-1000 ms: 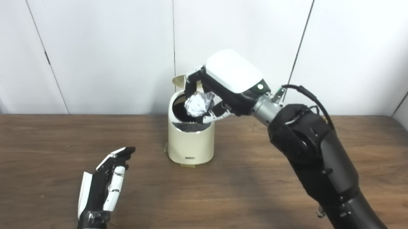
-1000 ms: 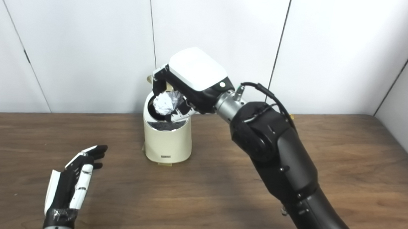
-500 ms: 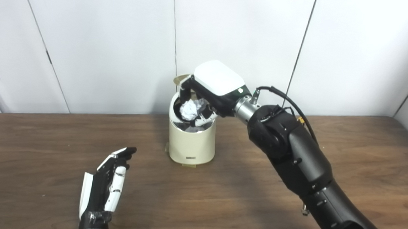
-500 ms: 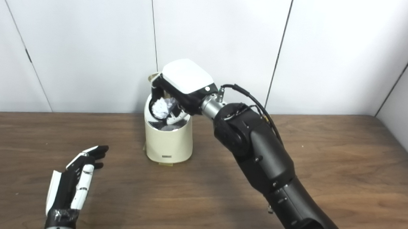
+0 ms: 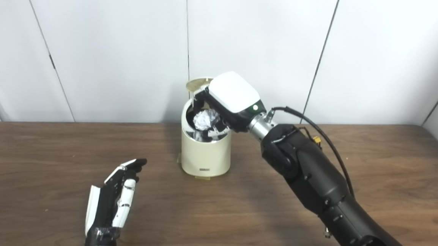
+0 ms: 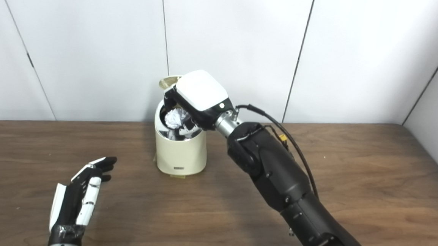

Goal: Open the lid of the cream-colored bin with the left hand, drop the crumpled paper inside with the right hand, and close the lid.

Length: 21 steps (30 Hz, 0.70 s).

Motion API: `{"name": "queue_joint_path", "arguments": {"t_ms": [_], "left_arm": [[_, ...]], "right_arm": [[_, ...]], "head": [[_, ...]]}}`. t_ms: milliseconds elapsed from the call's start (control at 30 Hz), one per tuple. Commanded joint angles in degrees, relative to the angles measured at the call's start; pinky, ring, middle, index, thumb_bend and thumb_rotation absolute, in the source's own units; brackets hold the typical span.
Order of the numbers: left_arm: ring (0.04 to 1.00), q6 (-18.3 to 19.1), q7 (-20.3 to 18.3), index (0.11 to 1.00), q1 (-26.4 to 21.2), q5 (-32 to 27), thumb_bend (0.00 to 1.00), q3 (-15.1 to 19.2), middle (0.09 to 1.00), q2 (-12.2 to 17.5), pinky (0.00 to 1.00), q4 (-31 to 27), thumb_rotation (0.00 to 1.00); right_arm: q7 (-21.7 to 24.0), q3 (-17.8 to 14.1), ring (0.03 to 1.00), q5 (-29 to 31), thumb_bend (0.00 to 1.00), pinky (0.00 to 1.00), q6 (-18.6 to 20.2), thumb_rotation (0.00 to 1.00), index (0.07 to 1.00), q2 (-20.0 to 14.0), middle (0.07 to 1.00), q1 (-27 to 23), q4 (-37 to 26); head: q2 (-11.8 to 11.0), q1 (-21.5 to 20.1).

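Observation:
The cream-colored bin stands at the back middle of the table, its lid tipped up behind the opening. My right hand hangs over the bin's mouth, fingers curled down into it and shut on the crumpled paper, which sits at the level of the rim. My left hand hangs above the table well to the front left of the bin, fingers together and partly curled, holding nothing.
The brown wooden table runs across the whole view. White wall panels stand close behind the bin. My right forearm crosses the table's right half.
My right hand has come down and a little left, carrying the crumpled paper from above the rim into the bin's mouth. The left hand has stayed put.

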Motion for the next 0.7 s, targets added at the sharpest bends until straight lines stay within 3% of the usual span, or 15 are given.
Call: {"name": "queue_joint_path", "arguments": {"t_ms": [0,667], "left_arm": [[0.795,-1.5,0.5,0.774,-1.2,0.3,0.35,-0.2,0.793,0.0,0.74,-1.3,0.93],[0.796,-1.7,0.6,0.776,-1.1,0.0,0.35,-0.4,0.795,0.1,0.74,-1.1,0.92]], "right_arm": [[-2.3,0.1,0.475,-1.5,0.51,0.40,0.1,0.00,0.432,-1.2,0.566,-3.4,0.7],[-10.1,2.5,0.459,-9.8,0.49,0.32,3.0,0.00,0.493,-1.4,0.592,-3.6,3.8]], "head": [[0.0,0.0],[0.0,-0.1]]}}
